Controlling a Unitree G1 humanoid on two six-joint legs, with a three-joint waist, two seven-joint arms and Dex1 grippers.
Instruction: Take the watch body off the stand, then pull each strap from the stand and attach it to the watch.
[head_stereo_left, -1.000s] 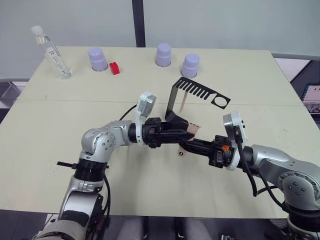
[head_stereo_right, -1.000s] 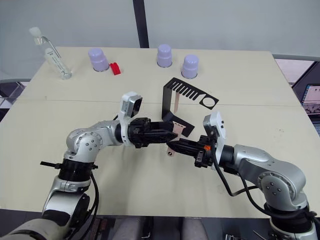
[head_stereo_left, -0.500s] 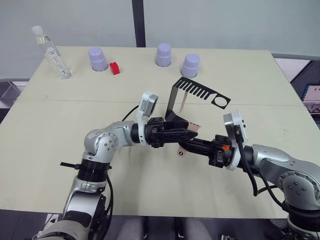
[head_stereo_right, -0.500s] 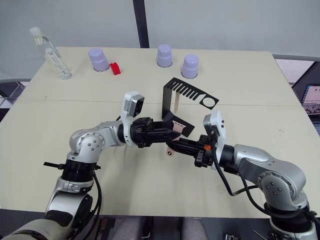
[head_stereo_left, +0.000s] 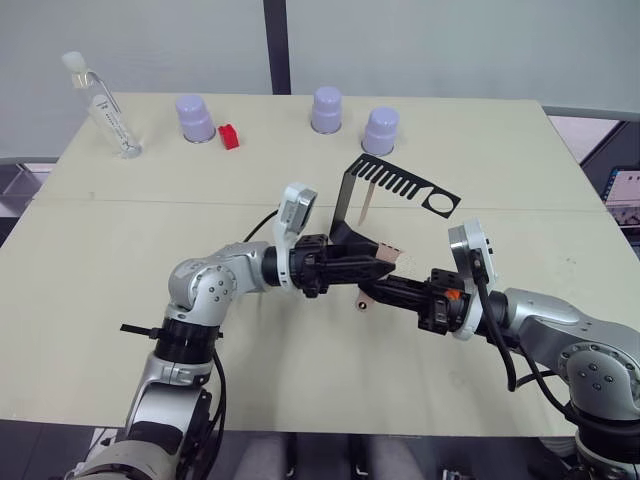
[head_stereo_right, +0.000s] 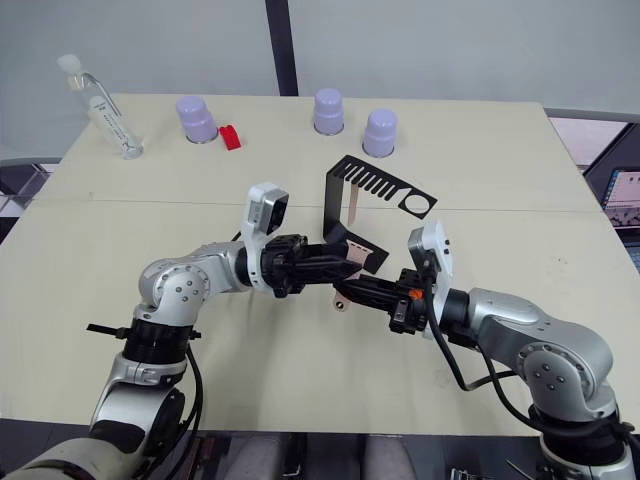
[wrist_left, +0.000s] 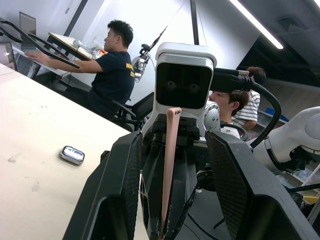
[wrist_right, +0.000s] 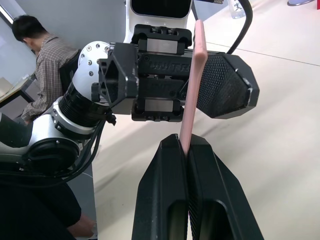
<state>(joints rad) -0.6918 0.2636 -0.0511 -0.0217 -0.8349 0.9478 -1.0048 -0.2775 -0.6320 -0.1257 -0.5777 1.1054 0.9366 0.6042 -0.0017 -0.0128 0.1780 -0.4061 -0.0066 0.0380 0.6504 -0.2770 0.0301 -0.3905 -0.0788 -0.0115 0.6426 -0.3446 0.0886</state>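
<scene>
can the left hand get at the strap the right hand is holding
Probably yes. The right hand pinches the pink strap upright, and the open left hand already straddles it, with nothing between its fingers and the strap.

The two eye views look forward and down from the head over the pale surface (head_stereo_left: 120, 240), set slightly apart side by side; both share the stand (head_stereo_left: 400, 185) and both arms; each wrist view sits close behind its own tool, low over the surface, facing the other; the left tool (wrist_right: 190, 90) shows in the right wrist view, the right tool (wrist_left: 172, 200) in the left.
</scene>
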